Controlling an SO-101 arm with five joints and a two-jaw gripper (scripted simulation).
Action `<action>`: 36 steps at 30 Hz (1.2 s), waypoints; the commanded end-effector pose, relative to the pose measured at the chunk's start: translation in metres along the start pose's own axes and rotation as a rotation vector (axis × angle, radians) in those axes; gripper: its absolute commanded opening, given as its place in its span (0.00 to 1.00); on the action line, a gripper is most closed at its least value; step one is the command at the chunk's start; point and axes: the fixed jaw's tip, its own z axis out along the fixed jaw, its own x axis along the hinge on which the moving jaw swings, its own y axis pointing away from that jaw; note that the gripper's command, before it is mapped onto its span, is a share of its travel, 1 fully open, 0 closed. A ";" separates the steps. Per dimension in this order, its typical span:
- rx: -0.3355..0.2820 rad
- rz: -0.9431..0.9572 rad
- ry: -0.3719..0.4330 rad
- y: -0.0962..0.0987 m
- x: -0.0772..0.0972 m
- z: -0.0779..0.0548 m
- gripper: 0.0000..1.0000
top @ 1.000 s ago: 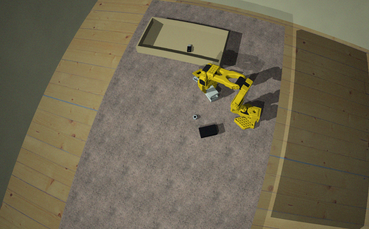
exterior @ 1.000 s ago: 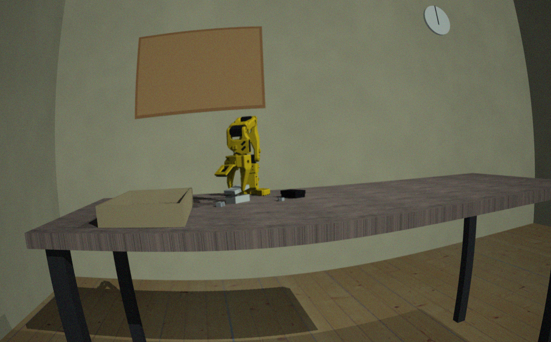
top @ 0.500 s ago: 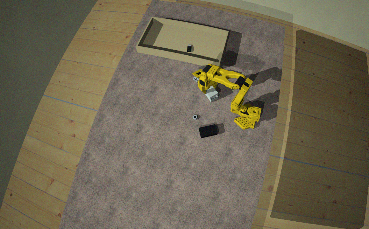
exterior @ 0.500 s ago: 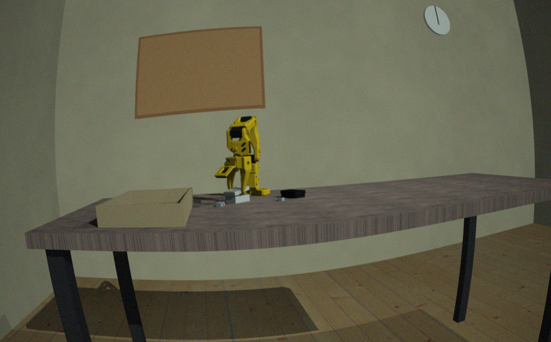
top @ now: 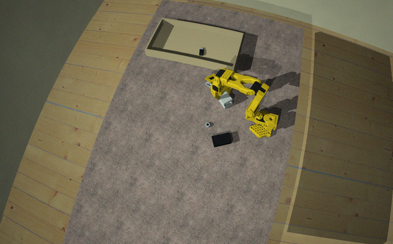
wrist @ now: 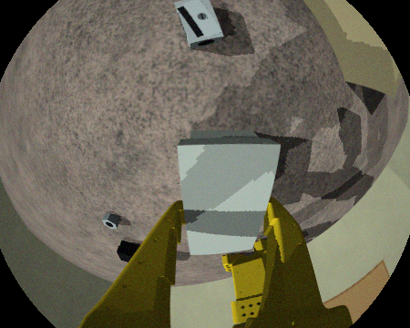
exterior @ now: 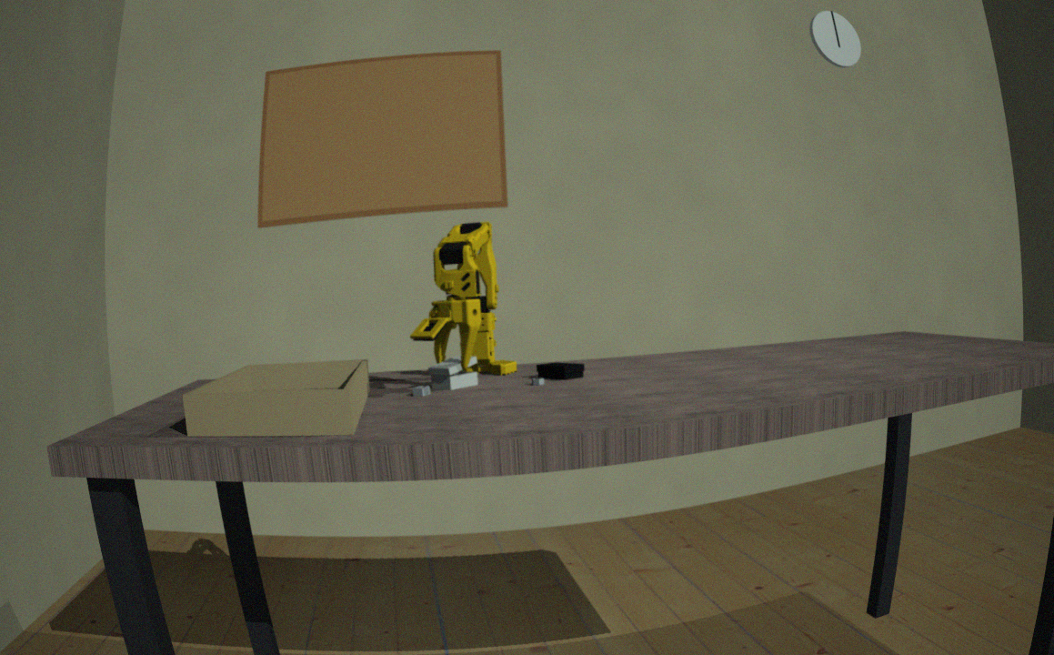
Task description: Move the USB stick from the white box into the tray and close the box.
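Note:
The USB stick [top: 201, 52], black with a metal end, lies alone on the floor of the beige tray [top: 176, 58] [exterior: 270, 413]. My gripper [exterior: 454, 364] [wrist: 225, 207] is shut on the white lid [top: 224, 97] [exterior: 445, 368] [wrist: 228, 178], one finger at each long side. The lid is just over the white base [top: 227, 104] [exterior: 458, 381] [wrist: 223, 135], which stands on the table. The lid sits high and looks slightly tilted and offset. Some base wall shows below it in the exterior view and past its far edge in the wrist view. Whether they touch is unclear.
A grey sharpener [top: 208, 84] [exterior: 421, 390] [wrist: 199, 23] lies between base and tray. A metal nut [top: 208, 124] [exterior: 537, 381] [wrist: 110, 220] and a black box [top: 221, 139] [exterior: 559, 374] [wrist: 128, 251] lie on the other side of the base. The tray's near wall is close to the arm.

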 end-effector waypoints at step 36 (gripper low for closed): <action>-0.009 -0.003 -0.017 0.001 0.001 0.003 0.22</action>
